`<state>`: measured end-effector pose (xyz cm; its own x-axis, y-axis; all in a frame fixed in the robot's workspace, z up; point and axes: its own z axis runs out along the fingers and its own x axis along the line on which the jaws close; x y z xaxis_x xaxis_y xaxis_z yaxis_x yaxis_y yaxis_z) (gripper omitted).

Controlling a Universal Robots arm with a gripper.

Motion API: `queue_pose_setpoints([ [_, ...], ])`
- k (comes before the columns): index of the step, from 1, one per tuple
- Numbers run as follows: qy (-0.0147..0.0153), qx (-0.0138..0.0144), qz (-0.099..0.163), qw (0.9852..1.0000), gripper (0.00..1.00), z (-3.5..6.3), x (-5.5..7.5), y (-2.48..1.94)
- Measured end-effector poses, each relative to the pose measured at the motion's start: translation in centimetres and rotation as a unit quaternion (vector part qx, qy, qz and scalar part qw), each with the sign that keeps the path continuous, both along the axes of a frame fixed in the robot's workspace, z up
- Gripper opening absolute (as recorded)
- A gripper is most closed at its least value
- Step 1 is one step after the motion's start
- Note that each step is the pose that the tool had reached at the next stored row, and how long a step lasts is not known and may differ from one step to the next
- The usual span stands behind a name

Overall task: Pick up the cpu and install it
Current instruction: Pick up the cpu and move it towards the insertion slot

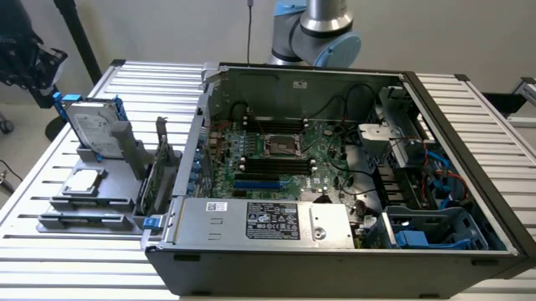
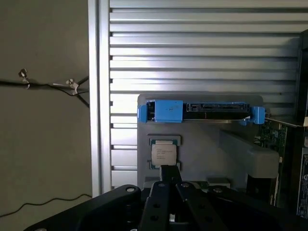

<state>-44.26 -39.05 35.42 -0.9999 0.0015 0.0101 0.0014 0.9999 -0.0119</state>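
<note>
The setting is a robotics lab or test workshop. A slatted aluminium workbench (image 1: pixel 469 106) carries an opened desktop computer case (image 1: pixel 335 269) and a grey parts fixture (image 1: pixel 84 204). A robot arm (image 1: pixel 322 31) stands behind, before a plain wall (image 1: pixel 167 31).

An open computer case (image 1: pixel 335 276) lies on the slatted metal surface (image 1: pixel 142 81), motherboard (image 1: pixel 322 141) exposed, a silver power supply (image 1: pixel 209 219) inside its near wall. Just beside the case, on the exterior view's left, a grey holder (image 1: pixel 84 221) carries an upright blue-framed hard drive (image 1: pixel 90 128) and a green card (image 1: pixel 157 182).
</note>
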Motion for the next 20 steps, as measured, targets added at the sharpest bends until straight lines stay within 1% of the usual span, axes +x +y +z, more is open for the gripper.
queue_pose_setpoints([
  [3, 0.0000, 0.0000, 0.000, 1.0000, 0.12, 0.00, 0.0, 0.00],
  [4, 0.0000, 0.0000, 0.000, 1.0000, 0.24, 0.00, 0.0, 0.00],
  [5, 0.0000, 0.0000, 0.000, 1.0000, 0.24, 0.00, 0.0, 0.00],
  [6, 0.0000, 0.0000, 0.000, 1.0000, 0.29, 0.00, 0.0, 0.00],
  [7, 0.0000, 0.0000, 0.000, 1.0000, 0.29, 0.00, 0.0, 0.00],
  [9, -0.0001, 0.0000, 0.000, 1.0000, 0.42, -0.10, -0.1, 0.00],
  [10, 0.0000, 0.0000, 0.000, 1.0000, 0.42, -0.23, -0.2, 0.01],
  [11, 0.0000, 0.0000, 0.000, 1.0000, 0.47, -0.41, -0.3, 0.00],
  [12, 0.0000, 0.0000, 0.000, 1.0000, 0.47, -0.59, -0.3, 0.00],
  [13, 0.0000, 0.0000, 0.000, 1.0000, 0.54, -0.79, -0.4, -0.01],
  [16, 0.0001, 0.0000, 0.000, 1.0000, 0.54, -1.32, -0.7, -0.12],
  [20, 0.0000, 0.0000, 0.000, 1.0000, 0.55, -2.05, -0.9, -0.38],
])
